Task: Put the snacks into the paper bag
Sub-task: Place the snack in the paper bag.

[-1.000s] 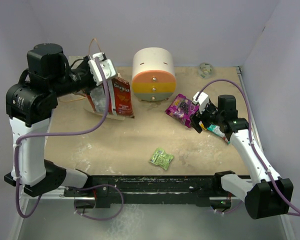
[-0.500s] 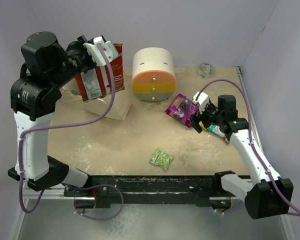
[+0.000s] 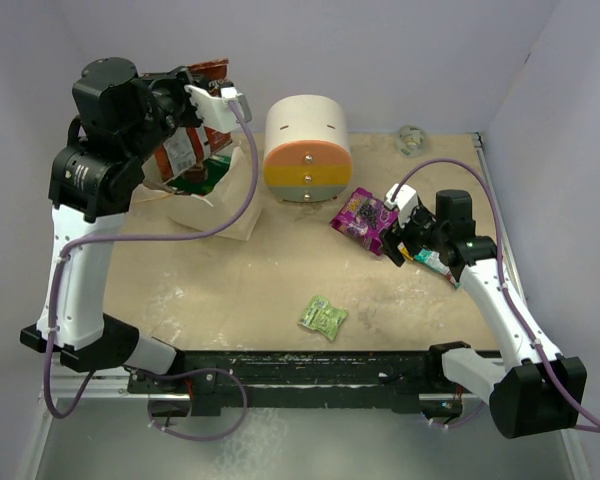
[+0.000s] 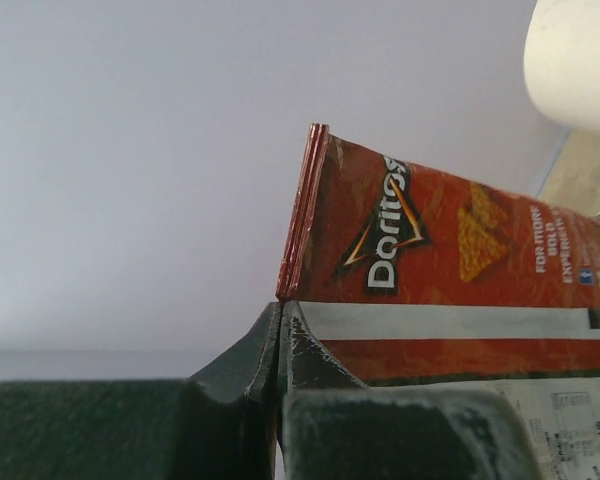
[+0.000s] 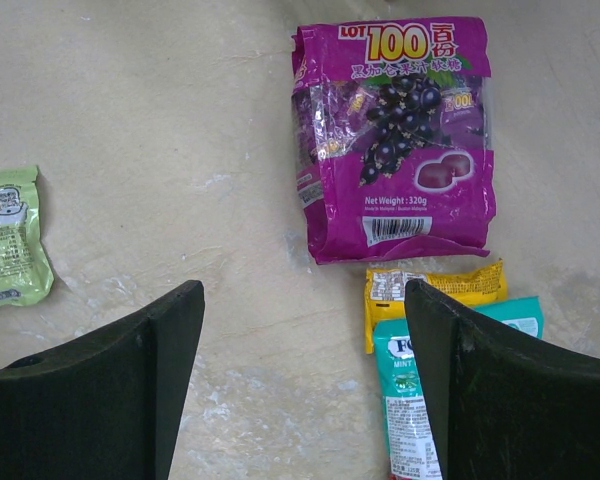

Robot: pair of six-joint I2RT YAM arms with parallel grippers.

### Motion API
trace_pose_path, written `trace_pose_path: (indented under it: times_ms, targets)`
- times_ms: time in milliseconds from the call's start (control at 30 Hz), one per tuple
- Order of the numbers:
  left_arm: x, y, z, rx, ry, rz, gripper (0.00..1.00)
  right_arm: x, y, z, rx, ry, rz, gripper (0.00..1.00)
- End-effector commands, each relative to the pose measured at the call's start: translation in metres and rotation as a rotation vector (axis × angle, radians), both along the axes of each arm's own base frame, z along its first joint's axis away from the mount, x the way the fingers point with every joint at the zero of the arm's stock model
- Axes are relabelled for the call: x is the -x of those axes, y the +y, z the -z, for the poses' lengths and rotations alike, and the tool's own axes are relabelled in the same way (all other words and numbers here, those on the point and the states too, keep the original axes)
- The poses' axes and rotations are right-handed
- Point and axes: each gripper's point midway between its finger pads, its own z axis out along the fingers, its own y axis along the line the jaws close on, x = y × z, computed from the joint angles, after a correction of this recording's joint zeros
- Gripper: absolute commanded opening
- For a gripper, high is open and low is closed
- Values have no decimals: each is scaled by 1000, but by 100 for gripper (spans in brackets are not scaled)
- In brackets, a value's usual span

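Two claws hang over a sandy worktop (image 3: 260, 280). At the far left, raised high, the left claw (image 3: 212, 98) is clamped together on the edge of a red-orange Doritos packet (image 3: 180, 155). Its wrist view shows the dark fingers (image 4: 230, 390) pressed flat on the packet's sealed edge, logo facing out. The packet hangs in the air above a cream-white paper bag (image 3: 225, 212), which stands upright on the worktop at the far left. A green packet (image 3: 204, 178) shows just under the held one, at the bag's open top; I cannot tell whether it lies inside.

Right of the bag stands a round white container (image 3: 307, 140) with pastel drawers.

On the right, the right claw (image 3: 398, 238) hovers low with its fingers wide apart, holding nothing. Beneath it lie a purple packet (image 5: 395, 130), and just nearer, an orange packet (image 5: 435, 290) touching a teal packet (image 5: 420, 400). A small lime-green packet (image 3: 323, 316) lies alone near the middle of the worktop's near edge.
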Motion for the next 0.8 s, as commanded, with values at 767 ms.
trace_pose_path:
  times_ms: [767]
  targets:
    - [-41,31,32,-340,-71,254,0,0,-1,-3,12,-30,-4,84]
